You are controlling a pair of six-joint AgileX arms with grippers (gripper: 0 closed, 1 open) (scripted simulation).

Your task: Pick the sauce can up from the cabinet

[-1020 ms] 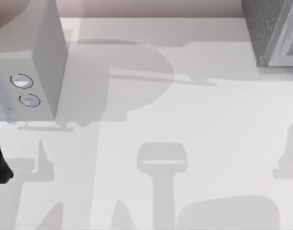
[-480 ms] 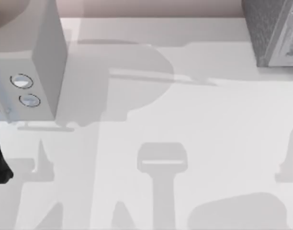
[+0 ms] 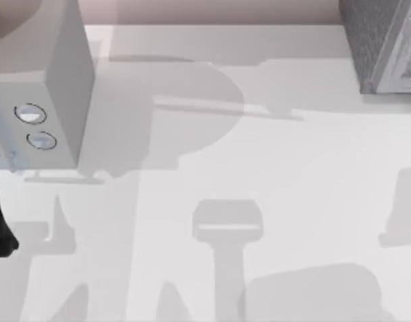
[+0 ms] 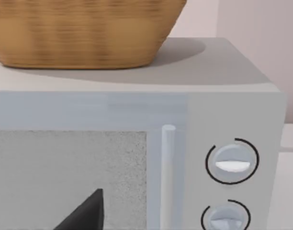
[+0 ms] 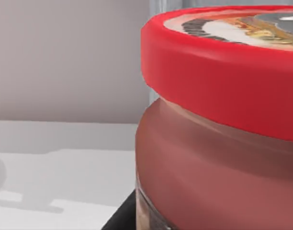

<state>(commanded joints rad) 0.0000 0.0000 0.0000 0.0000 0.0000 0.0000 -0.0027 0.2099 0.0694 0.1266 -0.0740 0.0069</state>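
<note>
Red-rimmed, with a red-orange label, the short cylindrical sauce can (image 5: 218, 124) sits very close before the right wrist camera; the right gripper's fingers clamp it. The dark grey speckled cabinet (image 3: 383, 43) occupies the white table's (image 3: 259, 168) far right corner.

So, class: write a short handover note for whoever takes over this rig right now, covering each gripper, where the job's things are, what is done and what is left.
Right gripper: its wrist view sits hard up against the short red-rimmed sauce can; the gripper holds it.
Left gripper: dark fingertip faces the pale grey two-dial box, with a woven basket on top; looks parked.
Dark grey speckled cabinet: far right corner of the table in the top view.
Done: can taken off the cabinet.
Left: little but to keep holding the can.
</note>
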